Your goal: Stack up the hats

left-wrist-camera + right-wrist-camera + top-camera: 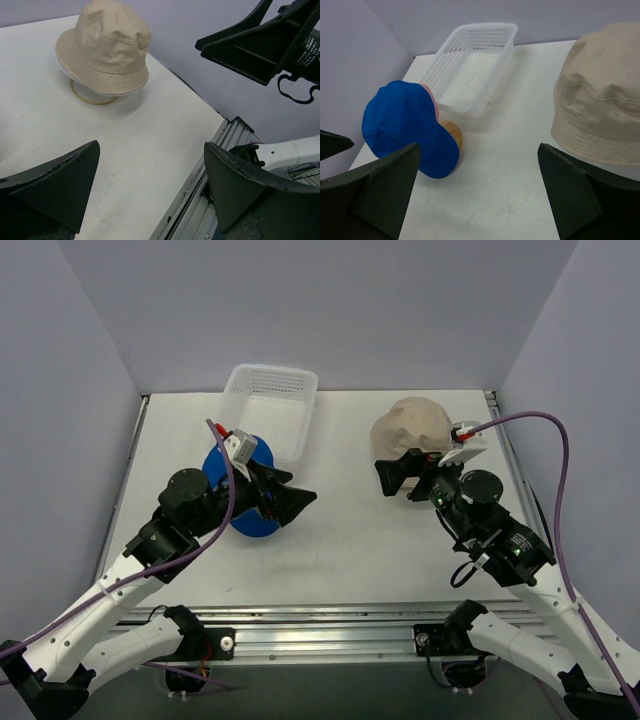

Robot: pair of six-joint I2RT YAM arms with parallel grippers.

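Blue cap [402,125]: on the left half of the desk [350,540], just near of the white mesh basket [495,75] and right up against it.
Blue cap, axis: the long axis runs from far to near and leans slightly right. The flatter peak end is the near end, and the rounded crown is at the far end.
Blue cap, support: it is draped over a pale wooden stand [454,134] that shows under its right side.
Pink edge [432,102]: a thin strip of pink fabric peeks out from under the far right side of the blue cap. Its shape and heading are hidden.
Beige hat [105,47]: on the far right of the desk, well apart from the blue cap. The crown is up and the brim droops all round. It is round, so it has no clear long axis.
Beige hat, support: it sits over a gold wire ring [92,103] resting on the desk.
Left claw [290,490]: wide and holding nothing. It is over the right side of the blue cap and faces right toward the beige hat.
Right claw [398,472]: wide and holding nothing. It is just near of the beige hat and faces left, with its 2 fingers framing the blue cap and basket.
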